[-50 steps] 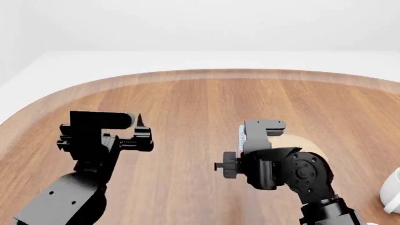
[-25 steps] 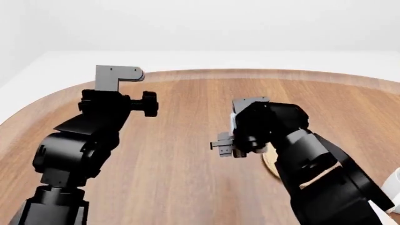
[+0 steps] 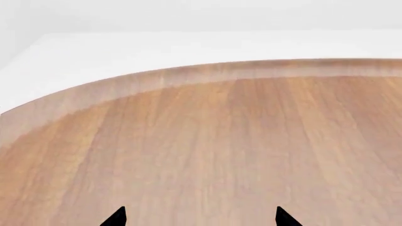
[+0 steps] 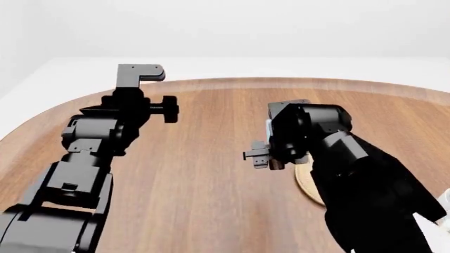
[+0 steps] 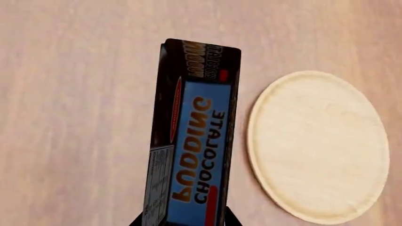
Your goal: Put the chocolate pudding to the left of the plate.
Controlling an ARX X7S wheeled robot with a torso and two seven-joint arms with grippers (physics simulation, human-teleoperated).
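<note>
The chocolate pudding (image 5: 195,141) is a long carton with a blue printed face and dark brown sides. My right gripper (image 5: 185,221) is shut on it, one finger on each long side. The tan round plate (image 5: 320,146) lies flat on the table beside the carton, with a small gap between them. In the head view the right gripper (image 4: 271,153) holds the carton above the table, just left of the plate (image 4: 306,184), which the right arm mostly hides. My left gripper (image 3: 199,219) is open and empty, its fingertips wide apart over bare wood.
The wooden table (image 4: 211,174) is rounded, with its far edge (image 3: 207,70) curving against a white floor. The raised left arm (image 4: 130,113) stands over the table's left part. A sliver of a white mug (image 4: 445,201) shows at the right edge.
Both arms have come down from higher over the table. The left arm has swung down and away. The right gripper has moved slightly right with the pudding still in it.
</note>
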